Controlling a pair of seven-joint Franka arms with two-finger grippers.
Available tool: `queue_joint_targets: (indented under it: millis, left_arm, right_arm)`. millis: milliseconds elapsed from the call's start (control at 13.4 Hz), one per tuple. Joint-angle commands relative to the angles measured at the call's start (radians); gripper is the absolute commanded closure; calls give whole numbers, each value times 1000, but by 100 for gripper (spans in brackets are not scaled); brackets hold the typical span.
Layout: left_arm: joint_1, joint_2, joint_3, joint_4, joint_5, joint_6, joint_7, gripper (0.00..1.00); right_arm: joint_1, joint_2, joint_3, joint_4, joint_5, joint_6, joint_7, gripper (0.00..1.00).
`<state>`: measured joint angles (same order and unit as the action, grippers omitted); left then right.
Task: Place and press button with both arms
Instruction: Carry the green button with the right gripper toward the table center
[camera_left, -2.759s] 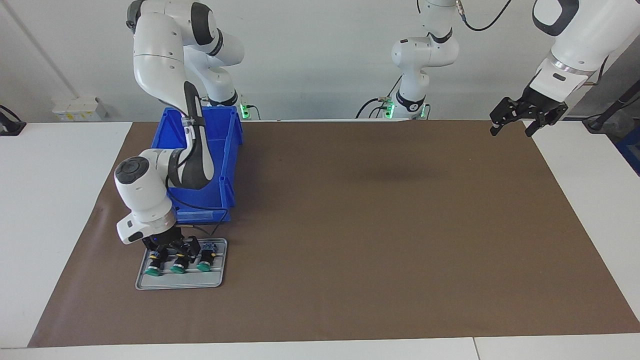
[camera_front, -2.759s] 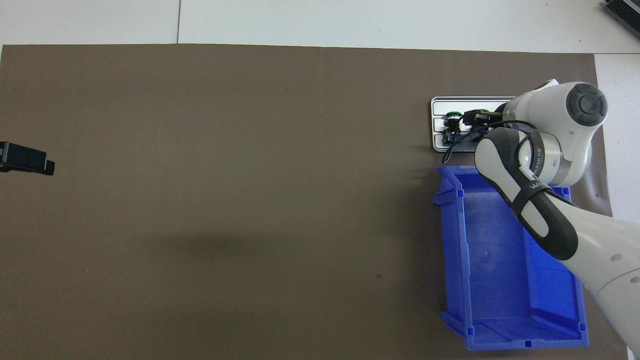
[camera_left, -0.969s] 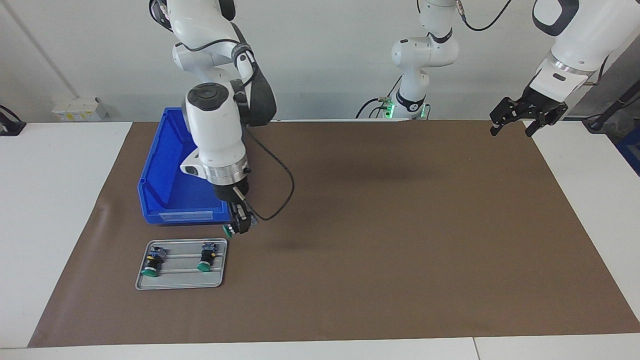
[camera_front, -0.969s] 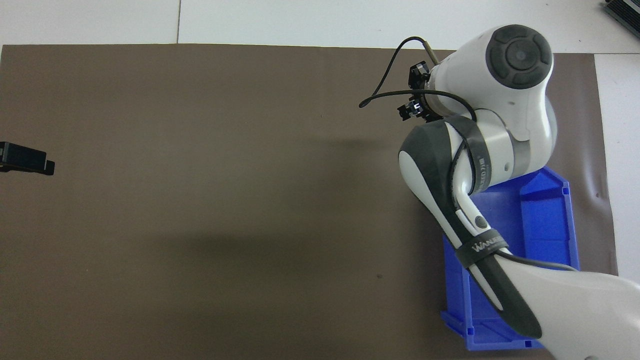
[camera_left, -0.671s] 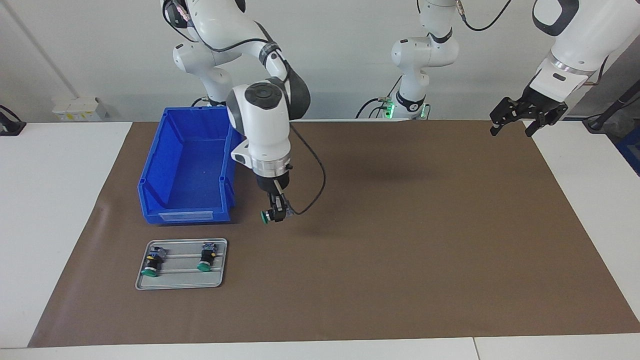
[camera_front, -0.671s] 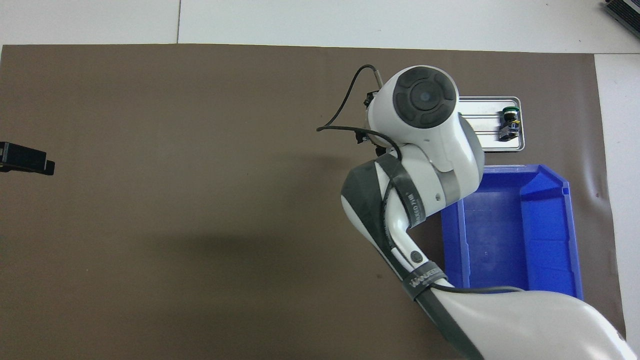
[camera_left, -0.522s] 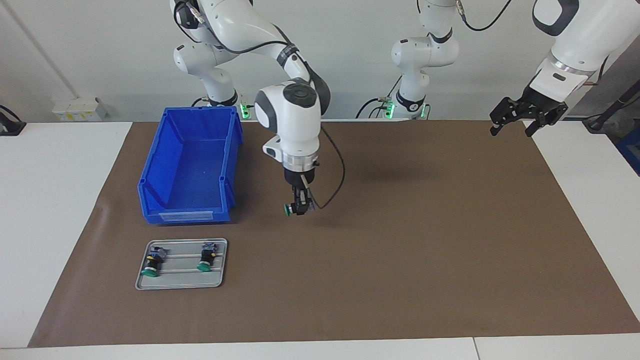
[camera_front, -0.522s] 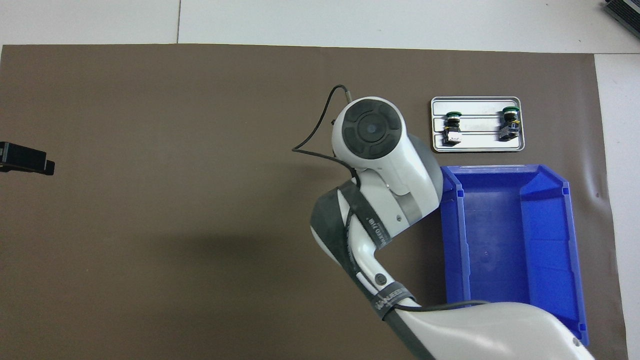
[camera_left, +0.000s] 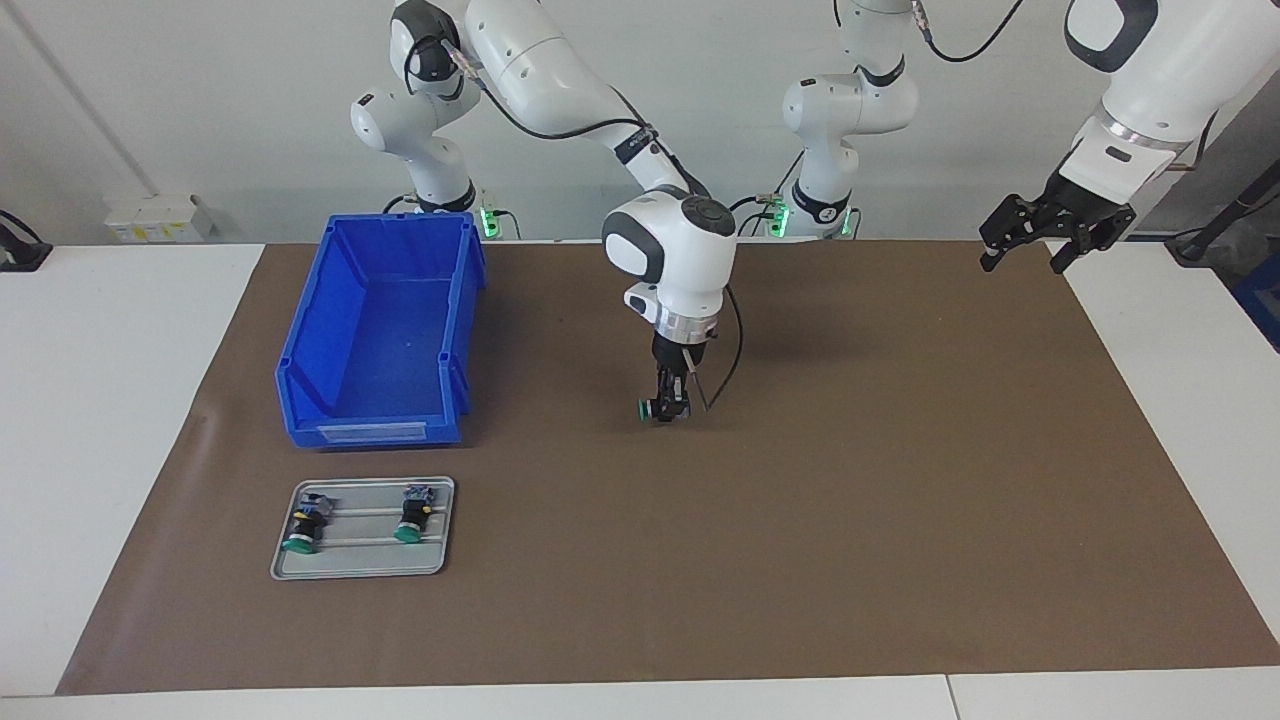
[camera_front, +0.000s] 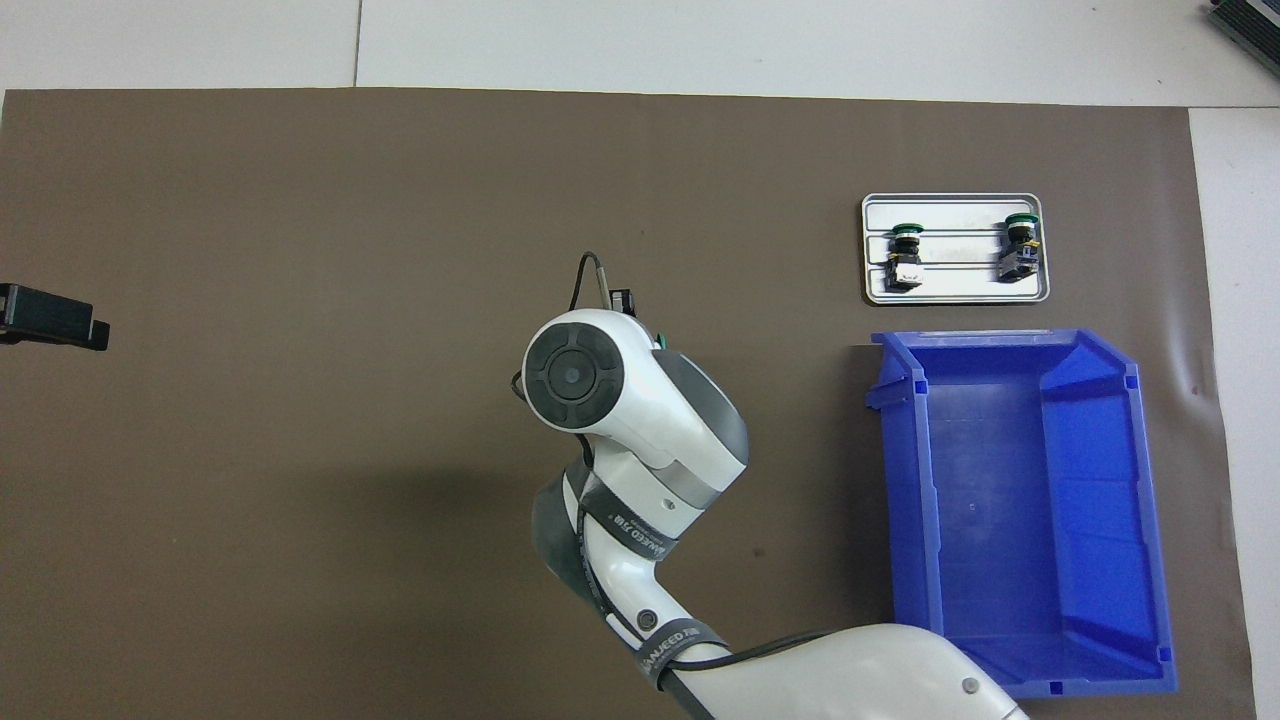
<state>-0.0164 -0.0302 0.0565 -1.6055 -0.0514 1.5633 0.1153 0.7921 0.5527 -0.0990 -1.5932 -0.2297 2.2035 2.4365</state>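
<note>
My right gripper (camera_left: 668, 408) is shut on a button (camera_left: 648, 409) with its green cap pointing sideways, held low over the middle of the brown mat (camera_left: 850, 480). Whether the button touches the mat I cannot tell. In the overhead view the right arm's wrist (camera_front: 575, 375) hides most of this gripper, and only a sliver of the green cap (camera_front: 660, 338) shows. My left gripper (camera_left: 1023, 262) hangs open and holds nothing, high over the mat's side edge at the left arm's end; its black tip (camera_front: 50, 320) shows at the edge of the overhead view.
A grey tray (camera_left: 362, 565) (camera_front: 955, 212) holds two more buttons (camera_left: 303, 525) (camera_left: 412, 515), farther from the robots than the blue bin (camera_left: 380, 330) (camera_front: 1010, 510), at the right arm's end. The left arm's base (camera_left: 830, 150) stands at the robots' edge.
The right gripper lifted one button off the tray and carried it past the bin to the mat's middle, coming lower. The left arm has stayed still.
</note>
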Motion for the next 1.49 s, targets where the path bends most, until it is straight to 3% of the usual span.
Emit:
queue_joint_targets:
  millis: [0,373,447,522,671,969,1417]
  left_arm:
    - [6,-33,-3,-40,-2,17,-6,0]
    - [6,-33,-3,-40,-2,17,-6,0]
    - [6,-33,-3,-40,-2,17,-6,0]
    - [6,-33,-3,-40,-2,17,-6,0]
    - [6,-33,-3,-40,-2,17,-6,0]
    - [6,-33,-3,-40,-2,17,-6,0]
    - [6,-33,-3,-40,-2,17,-6,0]
  right_arm:
    - [16,12,1,-1,-23,16,77,100]
    - [55,4,1,-42,-28,21,78,100]
    - [62,3,1,-47,-28,28,75,82]
    - [62,3,1,-50,-28,33,75,41]
    - [59,4,1,-48,-28,41,67,0]
    - [52,-6,-1,-33,-37,32,-43,0]
    - [-115,-200,1,-51,15,-8,-510,0]
